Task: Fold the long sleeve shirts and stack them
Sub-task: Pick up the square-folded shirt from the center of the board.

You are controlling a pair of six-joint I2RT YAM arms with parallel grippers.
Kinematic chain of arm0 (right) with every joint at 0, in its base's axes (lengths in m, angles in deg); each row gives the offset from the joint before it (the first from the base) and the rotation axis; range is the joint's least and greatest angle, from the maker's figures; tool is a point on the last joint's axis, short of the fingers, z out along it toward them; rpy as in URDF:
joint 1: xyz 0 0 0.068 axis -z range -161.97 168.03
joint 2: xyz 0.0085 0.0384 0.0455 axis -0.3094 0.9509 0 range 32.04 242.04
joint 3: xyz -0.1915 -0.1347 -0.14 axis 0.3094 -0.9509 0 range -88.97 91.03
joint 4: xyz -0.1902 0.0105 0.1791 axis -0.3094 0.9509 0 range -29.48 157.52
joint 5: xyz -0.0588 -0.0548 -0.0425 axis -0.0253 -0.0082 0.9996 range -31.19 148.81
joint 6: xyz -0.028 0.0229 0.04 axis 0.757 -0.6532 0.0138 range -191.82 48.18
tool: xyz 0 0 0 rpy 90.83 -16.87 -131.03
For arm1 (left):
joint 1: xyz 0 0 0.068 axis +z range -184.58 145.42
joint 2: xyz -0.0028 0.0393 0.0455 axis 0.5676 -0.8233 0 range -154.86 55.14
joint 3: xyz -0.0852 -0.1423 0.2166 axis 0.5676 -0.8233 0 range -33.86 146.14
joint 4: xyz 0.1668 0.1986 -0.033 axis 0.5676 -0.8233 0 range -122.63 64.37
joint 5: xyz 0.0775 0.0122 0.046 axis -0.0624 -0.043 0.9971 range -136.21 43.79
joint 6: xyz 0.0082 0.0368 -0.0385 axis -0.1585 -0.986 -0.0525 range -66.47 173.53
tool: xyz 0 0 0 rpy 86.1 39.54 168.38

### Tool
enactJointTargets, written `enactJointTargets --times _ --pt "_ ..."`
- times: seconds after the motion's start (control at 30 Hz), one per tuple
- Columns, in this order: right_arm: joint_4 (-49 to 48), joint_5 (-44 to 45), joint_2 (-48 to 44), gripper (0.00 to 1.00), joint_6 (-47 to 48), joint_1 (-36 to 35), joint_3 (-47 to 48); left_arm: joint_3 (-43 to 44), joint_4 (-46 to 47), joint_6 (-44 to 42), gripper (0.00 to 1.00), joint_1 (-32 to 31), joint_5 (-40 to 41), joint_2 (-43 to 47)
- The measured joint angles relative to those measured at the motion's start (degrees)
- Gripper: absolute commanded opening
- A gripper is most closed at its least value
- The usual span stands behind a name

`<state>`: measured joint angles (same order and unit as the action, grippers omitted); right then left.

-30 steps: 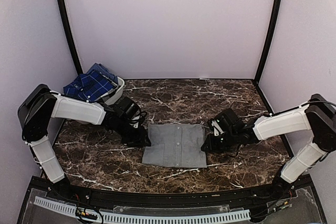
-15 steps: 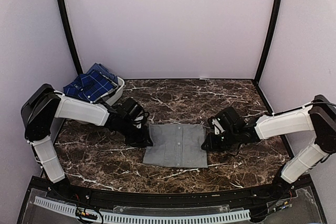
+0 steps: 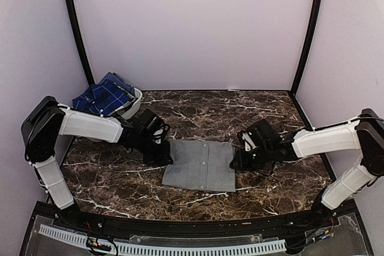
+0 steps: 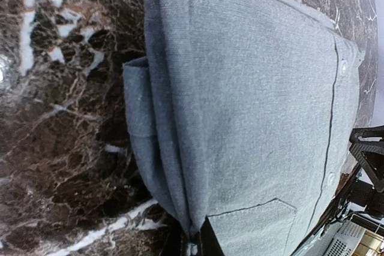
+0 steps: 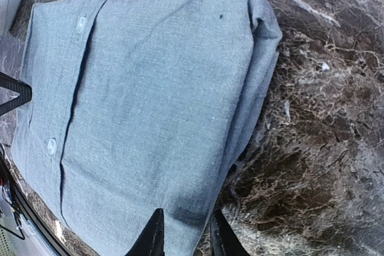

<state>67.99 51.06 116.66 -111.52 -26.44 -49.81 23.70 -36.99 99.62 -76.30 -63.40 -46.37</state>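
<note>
Grey shirt [image 3: 201, 165] lies folded into a neat rectangle, flat on the dark marble worktop [image 3: 270, 112], about centre and a bit toward 6 o'clock. Front side is up, with the button placket running down the middle and three buttons showing in the top view. The left wrist view shows a chest pocket seam near the held edge, and stacked fold layers along that side. Left end effector [image 3: 163, 155] is low at the shirt's 9 o'clock edge. In its wrist view the two dark fingers [image 4: 207, 241] are nearly together, with the folded cloth edge pinched between them, so it is closed on the grey shirt. Right end effector [image 3: 235, 161] is low at the shirt's 3 o'clock edge. Its wrist view shows a finger on each side of the folded edge with a gap between them, so it is part open and not clamped on the grey shirt. Both arms reach inward from the worktop's sides and face each other across the shirt. The shirt's edges look fairly straight and the far edge is slightly wavy. Plaid shirt [image 3: 103, 97], dark blue with thin white lines, is bunched in a heap in the white basket [image 3: 137, 95] at the worktop's 10 o'clock corner, spilling over the rim, well apart from the grey shirt. Neither end effector is touching it.
</note>
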Motion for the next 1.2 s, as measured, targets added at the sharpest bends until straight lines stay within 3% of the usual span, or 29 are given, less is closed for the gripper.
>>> enactJointTargets --times 0.13,0.47,0.97,1.2 --pt "0.04 -0.31 0.0 0.24 0.04 0.0 1.01 1.97 -5.01 -3.34 0.0 2.08 1.42 3.43" --pt "-0.37 -2.1 1.73 0.24 -0.09 -0.07 5.22 8.0 -18.86 -16.33 0.0 14.03 2.05 11.98" --pt "-5.09 -5.88 13.0 0.21 -1.55 -1.44 14.97 22.01 -31.91 -26.47 0.0 20.2 2.62 12.11" --pt "-9.6 -6.93 19.69 0.17 -3.72 -3.39 21.09 22.88 -34.14 -28.04 0.0 20.74 2.6 11.82"
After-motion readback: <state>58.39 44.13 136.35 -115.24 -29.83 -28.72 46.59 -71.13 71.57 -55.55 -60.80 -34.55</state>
